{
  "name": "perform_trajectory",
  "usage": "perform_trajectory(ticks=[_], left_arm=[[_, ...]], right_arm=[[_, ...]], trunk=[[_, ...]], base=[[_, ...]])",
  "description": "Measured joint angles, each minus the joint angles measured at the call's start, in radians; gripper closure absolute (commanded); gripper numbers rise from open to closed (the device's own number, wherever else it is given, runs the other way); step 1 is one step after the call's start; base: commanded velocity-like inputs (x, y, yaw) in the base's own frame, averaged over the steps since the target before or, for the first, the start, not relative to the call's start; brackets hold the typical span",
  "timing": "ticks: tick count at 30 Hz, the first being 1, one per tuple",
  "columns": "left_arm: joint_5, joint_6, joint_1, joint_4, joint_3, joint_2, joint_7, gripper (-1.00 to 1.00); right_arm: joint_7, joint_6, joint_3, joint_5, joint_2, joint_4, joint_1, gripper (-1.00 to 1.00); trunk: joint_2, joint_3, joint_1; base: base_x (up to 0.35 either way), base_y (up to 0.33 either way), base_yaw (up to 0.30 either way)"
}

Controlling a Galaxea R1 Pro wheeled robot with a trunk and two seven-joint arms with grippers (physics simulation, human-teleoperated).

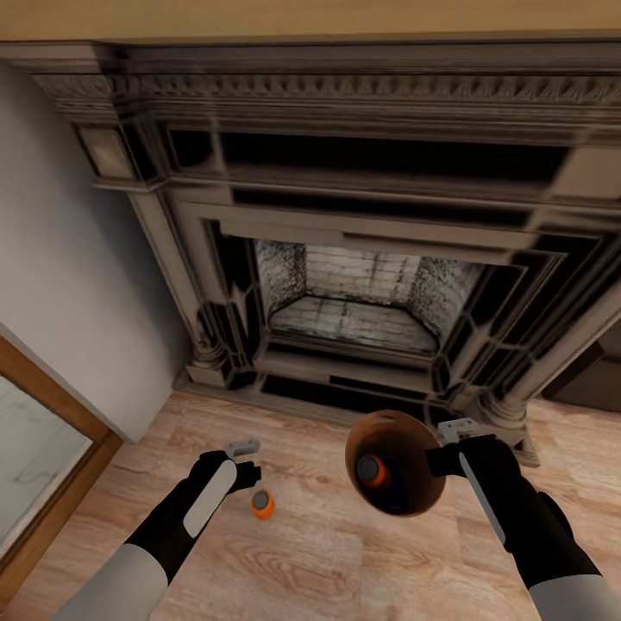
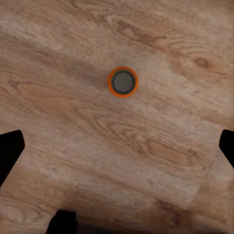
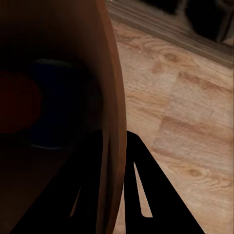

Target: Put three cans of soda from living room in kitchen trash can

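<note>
On the plank floor [image 1: 328, 552] before the fireplace [image 1: 362, 293], one orange can [image 1: 262, 504] stands upright, grey top up, near the hearth's front edge. The left gripper [image 1: 246, 461] hovers just above and beside it, not touching. In the left wrist view the can [image 2: 123, 82] is seen straight from above, an orange ring around a grey lid, with dark fingertips [image 2: 9, 148] far out at either side of the frame, so the jaws are spread wide with bare floor [image 2: 161, 146] between them.

To the right, the bin [image 1: 395, 461] is held off the floor, tilted so its dark inside faces the head camera. A second orange can [image 1: 373, 473] lies inside it, grey top showing. The right gripper [image 1: 453, 448] meets the bin at its rim on the side nearer the fireplace's right column. In the right wrist view the bin's copper-brown wall [image 3: 111, 112] passes between the dark fingers [image 3: 146, 195], one finger inside and one outside, so the jaws are pinching the rim. A dim red patch and a bluish shape show inside the bin there, too dark to tell what they are.

A wood-framed glass door [image 1: 43, 448] stands at the left, beside a grey wall [image 1: 78, 259].
</note>
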Motion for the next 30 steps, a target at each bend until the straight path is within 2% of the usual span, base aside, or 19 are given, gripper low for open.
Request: perform_trajectory(ticks=[25, 30], left_arm=[[0.000, 0.000, 0.001, -0.001, 0.000, -0.004, 0.001, -1.00], [0.000, 0.000, 0.001, -0.001, 0.000, -0.005, 0.001, -1.00]], right_arm=[[0.000, 0.000, -0.001, 0.001, 0.000, 0.000, 0.001, 1.00], [0.001, 0.000, -0.001, -0.011, 0.000, 0.000, 0.001, 1.00]], trunk=[[0.000, 0.000, 0.000], [0.000, 0.001, 0.000]], base=[[0.011, 0.002, -0.001], [0.000, 0.000, -0.154]])
